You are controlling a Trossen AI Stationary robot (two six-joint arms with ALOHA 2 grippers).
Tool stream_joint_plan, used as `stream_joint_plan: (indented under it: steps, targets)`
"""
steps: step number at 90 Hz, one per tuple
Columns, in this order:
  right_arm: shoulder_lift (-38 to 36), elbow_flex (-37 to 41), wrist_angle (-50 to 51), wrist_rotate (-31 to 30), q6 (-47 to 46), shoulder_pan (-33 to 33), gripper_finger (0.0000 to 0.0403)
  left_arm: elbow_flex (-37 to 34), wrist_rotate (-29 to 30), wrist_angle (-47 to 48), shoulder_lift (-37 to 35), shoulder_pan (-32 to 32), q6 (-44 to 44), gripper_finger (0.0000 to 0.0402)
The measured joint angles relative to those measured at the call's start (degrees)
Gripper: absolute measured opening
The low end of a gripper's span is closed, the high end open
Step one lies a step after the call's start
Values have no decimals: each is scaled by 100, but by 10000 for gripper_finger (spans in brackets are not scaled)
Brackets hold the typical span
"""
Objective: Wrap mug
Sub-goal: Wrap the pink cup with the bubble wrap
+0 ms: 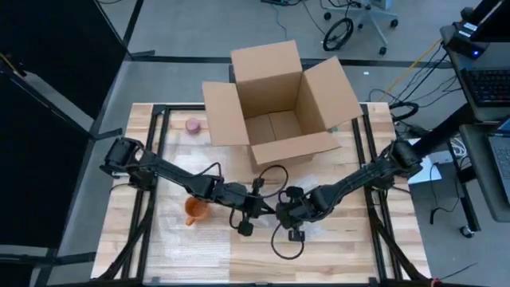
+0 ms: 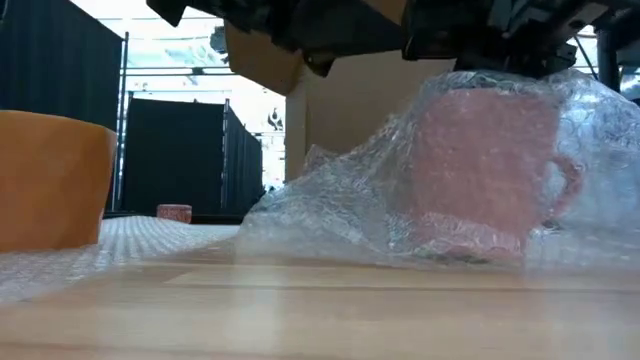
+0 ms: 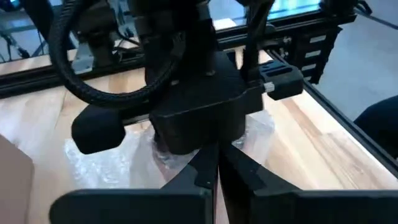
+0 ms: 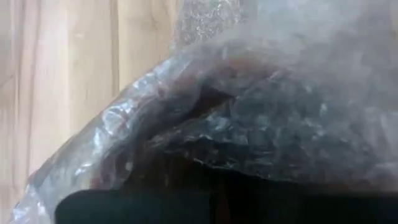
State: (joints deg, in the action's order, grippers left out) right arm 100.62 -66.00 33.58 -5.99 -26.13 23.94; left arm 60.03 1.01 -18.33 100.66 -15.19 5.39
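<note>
Showing through bubble wrap (image 2: pixel 330 215), the low view reveals the pink mug (image 2: pixel 480 170); left end effector (image 3: pixel 217 171) clenched, right one unclear.

Both arms are matt black, built of slim jointed segments with chunky rounded housings at the joints. Loose black cables loop beside each wrist. The left hand (image 3: pixel 217 177) has two flat, dark, tapering fingers (image 3: pixel 249 174) below a blocky black body.
</note>
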Motion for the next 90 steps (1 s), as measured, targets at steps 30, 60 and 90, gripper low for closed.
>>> stream_joint_plan:
  steps: [30,60,90]
  targets:
    - [-8,-15,-181,-51,23,-60,0,916,-37,729,813,-10,-5,1]
    - [-13,-6,-258,-1,141,-101,0,1315,100,1685,959,-15,96,1]
    - [-85,-375,109,40,278,-101,0,1327,138,1863,1039,52,116,1]
